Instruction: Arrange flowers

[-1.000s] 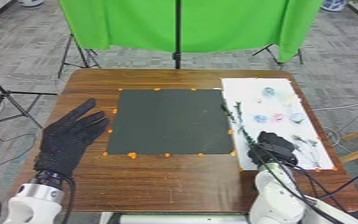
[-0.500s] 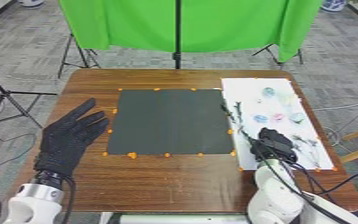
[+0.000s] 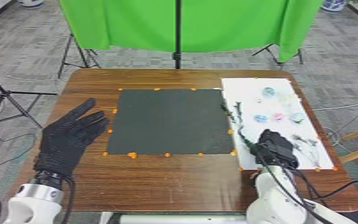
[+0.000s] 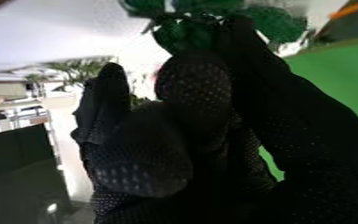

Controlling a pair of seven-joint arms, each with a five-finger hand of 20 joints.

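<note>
As leafy green stems (image 3: 239, 112) stretched just ahead of right hand (image 3: 278, 149), grip on them impossible to tell, pastel blossoms (image 3: 278, 117) rested farther beyond on white sheet (image 3: 246, 86). Dark mat (image 3: 170, 122) lay to right hand's left; left hand (image 3: 67, 137), fingers loosely extended, hung left of mat, over brown table (image 3: 167, 187).

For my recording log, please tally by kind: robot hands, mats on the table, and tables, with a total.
Hands: 2 (left hand, right hand)
Mats: 1 (dark mat)
Tables: 1 (brown table)
Total: 4
Not counted: the small flowers.
</note>
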